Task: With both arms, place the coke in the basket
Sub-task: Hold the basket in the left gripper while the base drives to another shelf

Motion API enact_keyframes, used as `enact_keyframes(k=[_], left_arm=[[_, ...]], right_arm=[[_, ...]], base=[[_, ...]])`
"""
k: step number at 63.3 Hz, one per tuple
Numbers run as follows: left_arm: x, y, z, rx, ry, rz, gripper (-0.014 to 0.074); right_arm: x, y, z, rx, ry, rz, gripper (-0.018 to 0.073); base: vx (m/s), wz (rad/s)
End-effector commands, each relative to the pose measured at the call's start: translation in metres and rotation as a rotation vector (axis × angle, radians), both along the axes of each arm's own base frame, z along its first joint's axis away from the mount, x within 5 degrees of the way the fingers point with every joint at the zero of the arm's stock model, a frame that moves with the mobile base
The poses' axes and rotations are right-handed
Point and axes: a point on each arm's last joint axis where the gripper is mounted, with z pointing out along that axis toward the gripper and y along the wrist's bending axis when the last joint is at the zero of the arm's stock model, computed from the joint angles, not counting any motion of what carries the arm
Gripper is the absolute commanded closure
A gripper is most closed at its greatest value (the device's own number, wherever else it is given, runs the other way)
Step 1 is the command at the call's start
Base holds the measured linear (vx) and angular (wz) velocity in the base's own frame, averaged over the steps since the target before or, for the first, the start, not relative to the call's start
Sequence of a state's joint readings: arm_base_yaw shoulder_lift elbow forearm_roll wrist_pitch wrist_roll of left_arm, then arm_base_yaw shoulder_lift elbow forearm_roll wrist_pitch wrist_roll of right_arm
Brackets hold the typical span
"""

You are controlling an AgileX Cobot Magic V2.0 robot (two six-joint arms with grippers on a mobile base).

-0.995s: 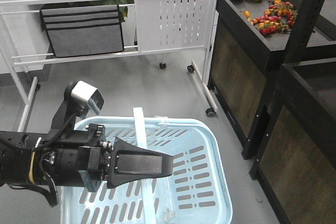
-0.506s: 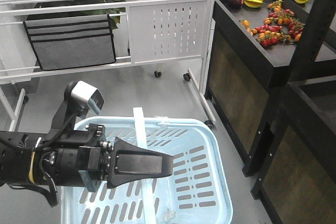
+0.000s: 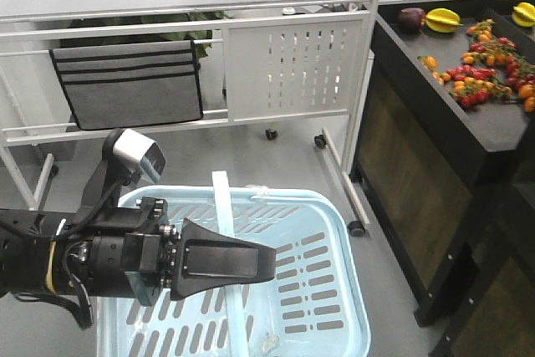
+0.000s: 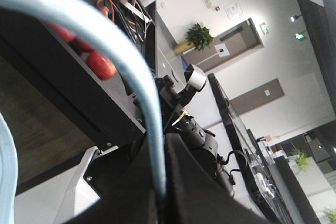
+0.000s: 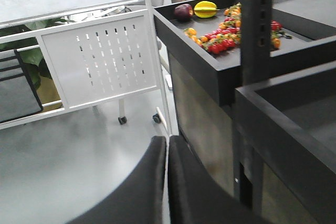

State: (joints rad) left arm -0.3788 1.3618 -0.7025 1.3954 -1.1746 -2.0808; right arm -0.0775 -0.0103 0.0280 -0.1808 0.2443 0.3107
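Observation:
The light blue basket (image 3: 334, 290) hangs at the bottom of the front view, its thin handle (image 3: 221, 198) raised. My left gripper (image 3: 269, 263), a black wedge, is shut across that handle. In the left wrist view the handle (image 4: 142, 87) arcs up out of the closed jaws of the left gripper (image 4: 163, 203). The right arm (image 4: 199, 129) shows beyond it there, and is out of the front view. My right gripper (image 5: 168, 142) is shut and empty above grey floor. The coke is not in view.
A black shelf unit (image 3: 476, 73) with fruit and red tomatoes stands to the right, and also shows in the right wrist view (image 5: 226, 40). A white wheeled board frame (image 3: 297, 60) with a grey fabric pocket (image 3: 125, 81) stands behind. Grey floor lies between them.
The shelf, the white frame and the floor have shifted to the right in the front view. The left arm and the basket keep the same place in the view.

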Motion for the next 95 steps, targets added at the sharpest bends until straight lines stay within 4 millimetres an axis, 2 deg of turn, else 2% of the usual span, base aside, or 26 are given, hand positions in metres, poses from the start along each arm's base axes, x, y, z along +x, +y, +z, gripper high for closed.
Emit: enact_keyframes(k=[1,44,95], left_arm=[[-0.0155,0.0013,0.0292,-0.198,-0.03,-0.134,0.0603],[-0.0155,0.0013,0.0292,-0.198,-0.03,-0.134,0.0603],[-0.0155,0.0013,0.0292,-0.198,-0.03,-0.134,0.0603]], right_arm=[[0.0001,0.0006,0.0034,-0.015,-0.074,0.005,0.0561],[0.0001,0.0006,0.0034,-0.015,-0.074,0.005,0.0561],[0.0001,0.0006,0.0034,-0.015,-0.074,0.005,0.0561]], base=[[0.25,0.15],[0.25,0.29],[0.2,0.57]])
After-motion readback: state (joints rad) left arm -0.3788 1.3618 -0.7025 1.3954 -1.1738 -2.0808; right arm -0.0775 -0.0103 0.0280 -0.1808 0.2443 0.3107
